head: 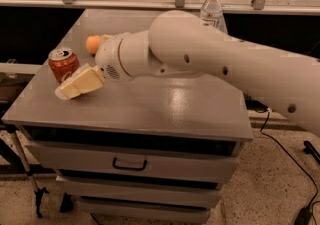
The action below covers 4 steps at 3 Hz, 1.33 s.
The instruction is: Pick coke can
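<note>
The coke can (62, 63) is red with a silver top and stands upright near the left edge of the grey cabinet top (165, 104). My gripper (70, 89), cream-coloured, reaches in from the right. It sits low over the top, just in front of and right of the can, and covers the can's lower right part. I cannot tell whether it touches the can. My white arm (210, 64) stretches across the cabinet top from the right.
A small orange fruit (92, 44) lies behind the can, partly hidden by my wrist. A clear water bottle (211, 8) with a white cap stands at the back right. Drawers (130, 163) are below the top. A glass railing runs behind.
</note>
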Available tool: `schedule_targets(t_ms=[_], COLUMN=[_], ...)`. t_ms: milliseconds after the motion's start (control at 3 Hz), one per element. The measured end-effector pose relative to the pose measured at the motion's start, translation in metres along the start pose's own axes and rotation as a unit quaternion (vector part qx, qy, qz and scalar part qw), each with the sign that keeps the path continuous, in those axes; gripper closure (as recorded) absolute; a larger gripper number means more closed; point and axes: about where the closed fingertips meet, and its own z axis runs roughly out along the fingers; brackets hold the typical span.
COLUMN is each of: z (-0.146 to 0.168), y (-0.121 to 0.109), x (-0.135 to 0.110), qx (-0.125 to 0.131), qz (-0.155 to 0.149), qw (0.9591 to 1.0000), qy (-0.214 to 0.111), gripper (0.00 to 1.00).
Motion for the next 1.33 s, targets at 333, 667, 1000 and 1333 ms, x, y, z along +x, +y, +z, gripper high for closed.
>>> schedule_targets(t_ms=[333,667,1000,1333], z=[0.037,0.074,0.097,0.106], y=[-0.006,-0.013,-0.016,-0.016], x=[-0.007,-0.004,0.009,0.020], qx=[-0.012,-0.024,-0.032,-0.041], qz=[0.000,0.006,0.020,0.028], qw=[0.9998,0.9995,0.9992,0.9987], qy=[-0.015,-0.021,-0.014,-0.007], gripper=[0.00,0.00,0.00,0.18])
